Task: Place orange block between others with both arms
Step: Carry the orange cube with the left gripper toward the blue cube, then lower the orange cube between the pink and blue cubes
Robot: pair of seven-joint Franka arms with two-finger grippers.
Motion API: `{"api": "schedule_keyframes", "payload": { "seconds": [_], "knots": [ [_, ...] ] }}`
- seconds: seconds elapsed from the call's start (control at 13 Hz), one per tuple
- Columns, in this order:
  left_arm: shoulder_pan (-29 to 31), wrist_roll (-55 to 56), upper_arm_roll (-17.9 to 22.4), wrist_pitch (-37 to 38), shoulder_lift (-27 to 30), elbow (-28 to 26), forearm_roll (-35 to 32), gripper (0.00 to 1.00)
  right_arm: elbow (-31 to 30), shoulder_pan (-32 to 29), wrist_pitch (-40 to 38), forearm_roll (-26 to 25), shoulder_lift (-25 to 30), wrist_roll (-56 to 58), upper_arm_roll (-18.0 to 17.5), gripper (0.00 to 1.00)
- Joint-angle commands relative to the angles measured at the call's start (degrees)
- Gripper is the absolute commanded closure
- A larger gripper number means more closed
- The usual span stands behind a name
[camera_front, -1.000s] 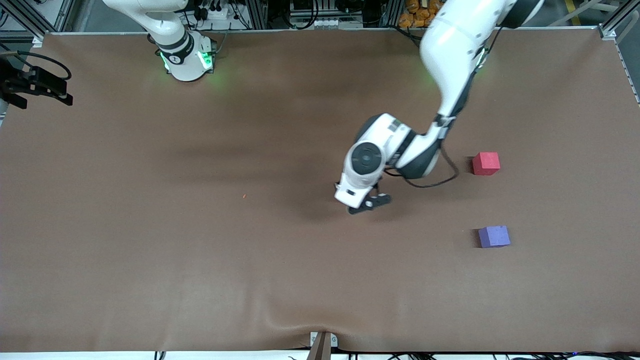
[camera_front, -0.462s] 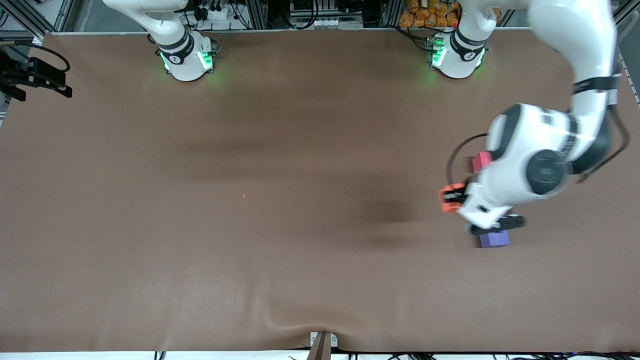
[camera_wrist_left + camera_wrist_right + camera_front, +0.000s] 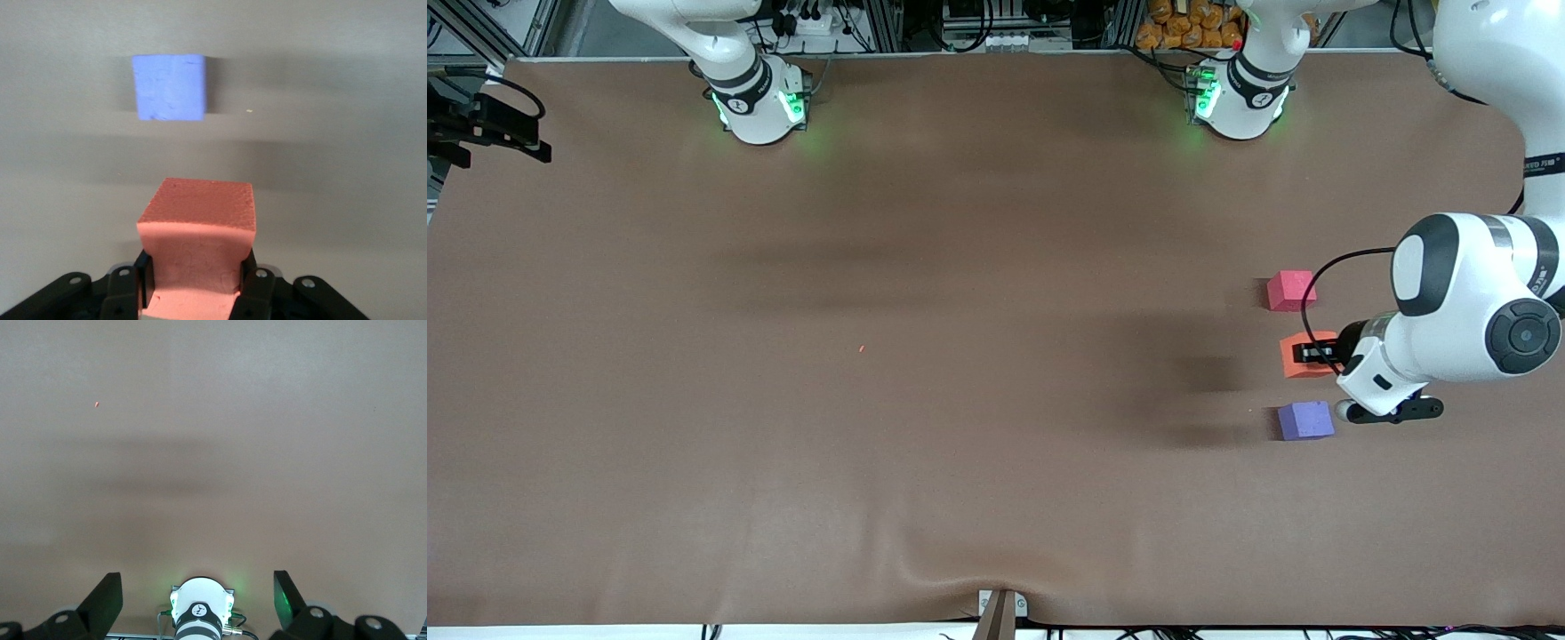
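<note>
The orange block is pinched at its sides by my left gripper, which is shut on it. It hangs over the gap between the red-pink block and the purple block, in line with both. The left wrist view shows the orange block between the black fingers, with the purple block on the mat a short way off. The orange block is held clear of the mat. My right gripper waits open and empty at the right arm's end of the table. It also shows in the right wrist view.
A brown mat covers the whole table. A tiny orange crumb lies near the middle. The two arm bases stand lit green along the edge farthest from the front camera. A bracket sits at the nearest edge.
My left gripper swung from the table's middle toward the left arm's end with the orange block, which is now between the red-pink and purple blocks. The right gripper barely shifted.
</note>
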State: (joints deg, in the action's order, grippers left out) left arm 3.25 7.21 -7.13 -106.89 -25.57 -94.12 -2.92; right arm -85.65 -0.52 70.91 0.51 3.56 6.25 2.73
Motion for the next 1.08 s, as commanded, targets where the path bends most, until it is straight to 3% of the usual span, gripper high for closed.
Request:
{"api": "schedule_keyframes", "payload": {
  "seconds": [0.0, 0.31, 1.0],
  "knots": [
    [0.6, -1.1, -0.8, -6.5, 1.4, -7.5, -2.8, 1.00, 3.3, 0.8, -1.2, 0.9, -1.9, -1.1, 0.7, 0.00],
    [3.2, -1.1, -0.5, -17.5, 1.1, -15.6, -4.6, 1.00, 3.3, 3.0, -1.1, 1.0, -1.8, -1.1, 2.4, 0.00],
    [4.5, -1.0, -0.7, -23.7, -1.1, -18.4, -6.0, 1.00, 2.8, 2.5, -1.2, 1.1, -1.8, -1.0, 2.2, 0.00]
  ]
}}
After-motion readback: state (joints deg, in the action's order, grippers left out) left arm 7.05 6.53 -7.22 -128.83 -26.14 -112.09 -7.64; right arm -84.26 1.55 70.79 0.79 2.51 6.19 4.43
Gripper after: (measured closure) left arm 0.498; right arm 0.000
